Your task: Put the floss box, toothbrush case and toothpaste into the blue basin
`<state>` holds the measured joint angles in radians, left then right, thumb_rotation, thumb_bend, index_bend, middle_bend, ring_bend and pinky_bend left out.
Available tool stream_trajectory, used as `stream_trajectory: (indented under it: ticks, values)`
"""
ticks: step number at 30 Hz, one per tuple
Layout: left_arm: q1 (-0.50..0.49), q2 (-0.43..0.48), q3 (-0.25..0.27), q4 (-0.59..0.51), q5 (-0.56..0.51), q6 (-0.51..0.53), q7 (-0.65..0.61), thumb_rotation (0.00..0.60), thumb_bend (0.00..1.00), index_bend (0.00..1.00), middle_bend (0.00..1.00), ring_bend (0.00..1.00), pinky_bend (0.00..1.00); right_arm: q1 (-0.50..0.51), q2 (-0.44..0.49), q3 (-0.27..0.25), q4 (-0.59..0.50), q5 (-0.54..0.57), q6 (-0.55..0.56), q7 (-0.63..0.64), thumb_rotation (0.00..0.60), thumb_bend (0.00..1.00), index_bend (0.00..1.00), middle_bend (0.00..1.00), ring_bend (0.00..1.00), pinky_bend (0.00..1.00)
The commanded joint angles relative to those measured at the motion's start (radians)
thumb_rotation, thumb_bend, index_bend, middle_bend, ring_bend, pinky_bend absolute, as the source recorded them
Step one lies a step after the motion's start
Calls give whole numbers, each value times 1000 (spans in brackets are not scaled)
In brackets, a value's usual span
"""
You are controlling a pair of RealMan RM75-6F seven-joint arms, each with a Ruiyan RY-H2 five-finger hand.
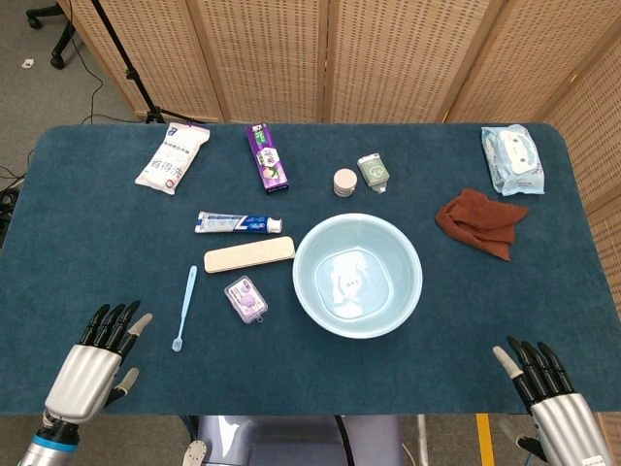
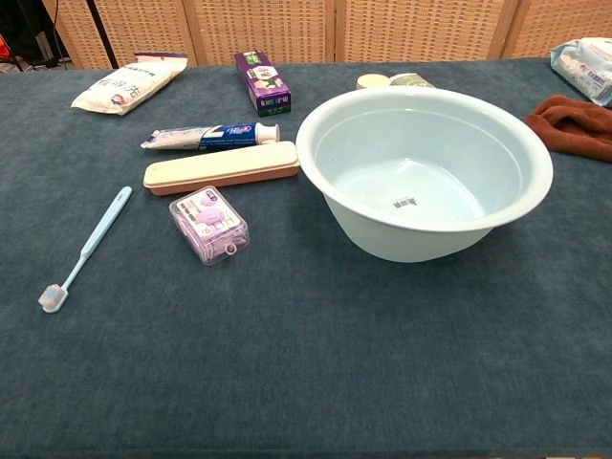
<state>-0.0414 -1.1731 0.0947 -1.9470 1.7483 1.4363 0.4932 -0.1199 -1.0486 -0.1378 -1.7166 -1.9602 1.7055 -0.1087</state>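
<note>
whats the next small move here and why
Probably reach the left hand forward past the floss box to the toothbrush case. Both hands are open at the table's near edge, the right hand too, and the blue basin holds nothing. The floss box looks the nearest of the three task items to the left hand, with the toothbrush case and toothpaste lying farther back.

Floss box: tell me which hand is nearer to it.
Left. The left hand hovers at the near table edge, diagonally left of the floss box; the right hand sits far across, beyond the blue basin.
</note>
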Motion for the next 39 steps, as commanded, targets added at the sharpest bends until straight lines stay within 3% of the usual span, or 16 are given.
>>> stream_trajectory:
  ticks: [1, 9, 20, 28, 39]
  values:
    - [-19, 14, -13, -18, -32, -35, 25, 600, 307, 0, 0, 0, 0, 0, -1, -2, 0, -2, -2, -3, 600, 131, 0, 0, 0, 0]
    - [-102, 57, -65, -100, -137, -161, 65, 600, 307, 0, 0, 0, 0, -1, -1, 0, -2, -2, 0, -2, 600, 131, 0, 0, 0, 0]
    - [-315, 65, -204, -138, -437, -412, 68, 600, 308, 0, 0, 0, 0, 0, 2, 0, -1, -2, 2, 6, 600, 131, 0, 0, 0, 0]
    - [-473, -17, -245, -68, -679, -498, 206, 600, 310, 0, 0, 0, 0, 2, 1, 0, 0, 1, -1, 10, 600, 131, 0, 0, 0, 0]
    - [-649, -158, -256, -23, -969, -470, 340, 600, 315, 0, 0, 0, 0, 3, 3, 3, 1, 5, 2, 20, 600, 131, 0, 0, 0, 0]
